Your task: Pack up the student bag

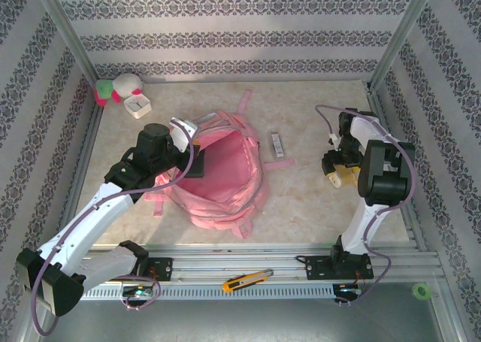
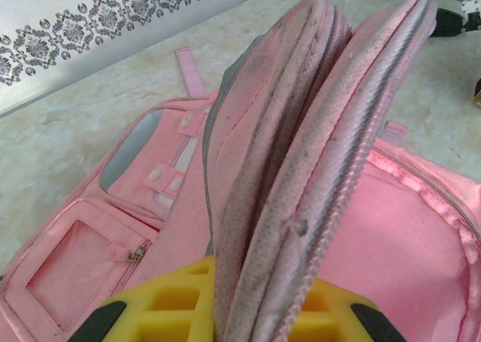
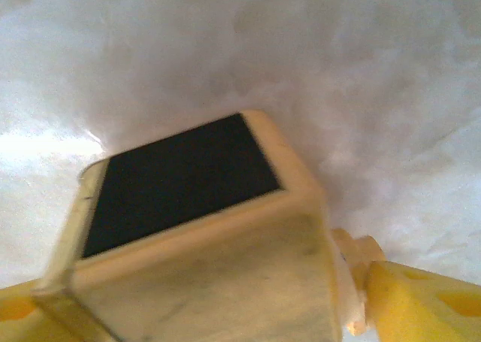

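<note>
The student bag (image 1: 225,173), a large pink backpack, lies in the middle of the table with its main mouth gaping. My left gripper (image 1: 183,131) is shut on the upper rim of that mouth. In the left wrist view the folded pink rim (image 2: 301,154) rises from between the yellow fingers (image 2: 161,308) of that gripper (image 2: 252,316). My right gripper (image 1: 338,173) hangs over the table to the right of the bag, with a cream box with a black face (image 3: 195,237) between its yellow fingers (image 3: 425,304). Whether they press on the box I cannot tell.
A pink, green and white plush toy (image 1: 114,88) and a small white box (image 1: 138,104) sit in the far left corner. A small grey strip (image 1: 277,144) lies right of the bag. A yellow utility knife (image 1: 246,281) rests on the front rail, and a green tape roll (image 1: 422,290) lies at the near right.
</note>
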{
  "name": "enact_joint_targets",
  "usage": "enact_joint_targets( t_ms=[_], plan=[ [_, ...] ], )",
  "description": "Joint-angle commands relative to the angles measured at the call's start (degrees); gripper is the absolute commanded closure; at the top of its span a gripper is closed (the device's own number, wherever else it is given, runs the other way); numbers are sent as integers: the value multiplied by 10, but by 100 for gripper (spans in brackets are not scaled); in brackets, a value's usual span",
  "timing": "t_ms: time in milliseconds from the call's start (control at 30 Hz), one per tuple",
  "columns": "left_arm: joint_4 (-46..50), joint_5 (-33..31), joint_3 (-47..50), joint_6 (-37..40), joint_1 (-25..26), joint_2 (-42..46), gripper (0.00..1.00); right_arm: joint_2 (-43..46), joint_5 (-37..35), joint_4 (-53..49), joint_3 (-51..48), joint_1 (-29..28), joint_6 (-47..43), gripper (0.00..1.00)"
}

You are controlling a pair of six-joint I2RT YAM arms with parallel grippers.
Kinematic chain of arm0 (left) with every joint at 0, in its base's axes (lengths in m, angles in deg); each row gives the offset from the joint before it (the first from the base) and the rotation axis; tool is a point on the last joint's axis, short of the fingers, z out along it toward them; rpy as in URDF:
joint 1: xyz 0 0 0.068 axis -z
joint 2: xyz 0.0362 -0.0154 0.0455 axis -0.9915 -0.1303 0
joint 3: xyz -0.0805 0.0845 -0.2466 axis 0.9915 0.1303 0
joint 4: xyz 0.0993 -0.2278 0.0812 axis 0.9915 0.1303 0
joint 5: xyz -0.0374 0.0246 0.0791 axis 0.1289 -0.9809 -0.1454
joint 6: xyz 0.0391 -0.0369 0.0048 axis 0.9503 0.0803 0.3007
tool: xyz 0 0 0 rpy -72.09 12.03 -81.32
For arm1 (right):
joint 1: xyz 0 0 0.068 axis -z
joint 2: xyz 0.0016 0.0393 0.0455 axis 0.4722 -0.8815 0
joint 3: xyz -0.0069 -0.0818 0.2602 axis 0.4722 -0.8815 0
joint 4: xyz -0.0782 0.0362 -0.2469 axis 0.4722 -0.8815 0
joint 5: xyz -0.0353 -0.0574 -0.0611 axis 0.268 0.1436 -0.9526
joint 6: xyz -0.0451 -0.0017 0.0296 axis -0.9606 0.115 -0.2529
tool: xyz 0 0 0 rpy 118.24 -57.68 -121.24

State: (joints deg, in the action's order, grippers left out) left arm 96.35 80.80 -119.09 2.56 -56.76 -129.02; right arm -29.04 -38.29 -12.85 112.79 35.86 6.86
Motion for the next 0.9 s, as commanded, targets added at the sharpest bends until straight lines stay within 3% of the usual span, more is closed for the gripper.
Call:
enact_joint_targets(
  t_ms=[0, 300, 733, 867],
  plan=[
    [-55, -7, -39, -10, -3, 30, 93, -20, 31, -9, 10, 2, 2, 23],
    [-57, -5, -32, -18, -3, 39, 93, -14, 65, -22, 19, 2, 19, 43],
    [-84, 15, -14, -31, -3, 37, 93, 114, 105, -53, -18, -3, 71, 43],
    [-91, 20, -7, -38, -3, 37, 93, 152, 126, -73, -16, -30, 105, 44]
  ],
)
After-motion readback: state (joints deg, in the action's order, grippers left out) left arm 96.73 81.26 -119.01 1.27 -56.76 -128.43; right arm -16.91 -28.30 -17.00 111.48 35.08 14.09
